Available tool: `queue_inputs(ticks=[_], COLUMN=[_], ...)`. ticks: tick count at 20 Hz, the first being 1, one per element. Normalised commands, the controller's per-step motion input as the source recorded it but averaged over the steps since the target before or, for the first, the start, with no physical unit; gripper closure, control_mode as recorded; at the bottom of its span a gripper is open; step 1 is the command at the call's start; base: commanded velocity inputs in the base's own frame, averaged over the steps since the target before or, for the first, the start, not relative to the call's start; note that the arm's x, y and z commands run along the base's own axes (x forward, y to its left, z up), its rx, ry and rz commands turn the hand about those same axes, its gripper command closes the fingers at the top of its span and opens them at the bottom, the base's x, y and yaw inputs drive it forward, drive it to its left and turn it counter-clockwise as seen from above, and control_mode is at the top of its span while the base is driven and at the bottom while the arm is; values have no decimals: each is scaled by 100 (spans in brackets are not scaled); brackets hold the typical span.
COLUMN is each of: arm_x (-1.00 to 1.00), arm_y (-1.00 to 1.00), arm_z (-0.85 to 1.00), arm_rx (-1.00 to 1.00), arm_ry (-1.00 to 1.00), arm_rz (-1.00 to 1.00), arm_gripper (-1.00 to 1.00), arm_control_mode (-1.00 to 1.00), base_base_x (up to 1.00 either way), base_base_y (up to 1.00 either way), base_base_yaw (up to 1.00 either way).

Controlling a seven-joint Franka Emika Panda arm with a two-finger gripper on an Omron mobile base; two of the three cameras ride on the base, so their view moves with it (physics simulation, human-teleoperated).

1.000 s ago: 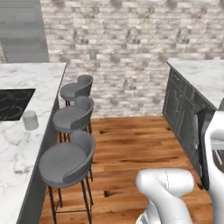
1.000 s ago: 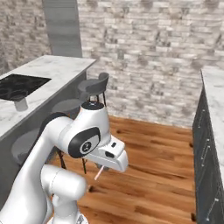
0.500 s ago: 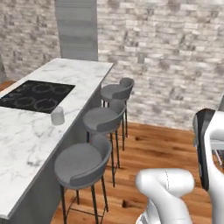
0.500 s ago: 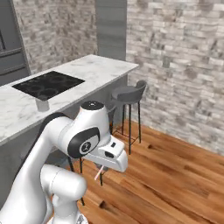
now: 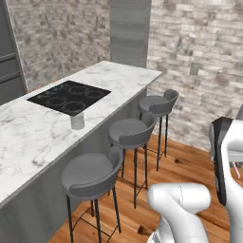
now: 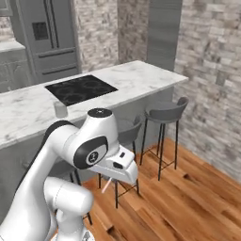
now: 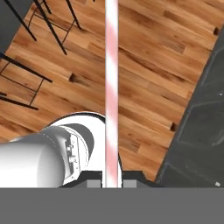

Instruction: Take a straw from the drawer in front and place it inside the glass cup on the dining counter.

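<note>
A stone-walled kitchen with a wooden floor surrounds the dining counter, whose white marble tabletop carries a black cooktop and has three grey bar stools lined along its near side. The glass cup stands upright on the tabletop just beside the cooktop's near corner, close to the edge above the stools; in the right base view the same cup sits just off that corner too. The gripper has its jaws pressed together on the straw, which runs straight out from between them over the floor in the hand view; a short pale length of it also pokes out below the hand, well apart from the cup. The carrying step appears to be in hand, the straw already fetched. The next move likely calls for closing on the counter, raising the hand above the cup's rim, and turning the straw upright before lowering it in.
</note>
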Motion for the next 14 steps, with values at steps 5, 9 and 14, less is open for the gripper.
queue_inputs(ticks=[5, 9, 14], arm_x=[0, 0, 0], arm_y=[0, 0, 0], arm_z=[0, 0, 0], arm_rx=[0, 0, 0], arm_ry=[0, 0, 0], arm_rz=[0, 0, 0], arm_gripper=[100, 100, 100], arm_control_mode=[100, 100, 100], base_base_x=[20, 21, 17], base_base_y=[-68, -71, -68], base_base_yaw=[52, 51, 51])
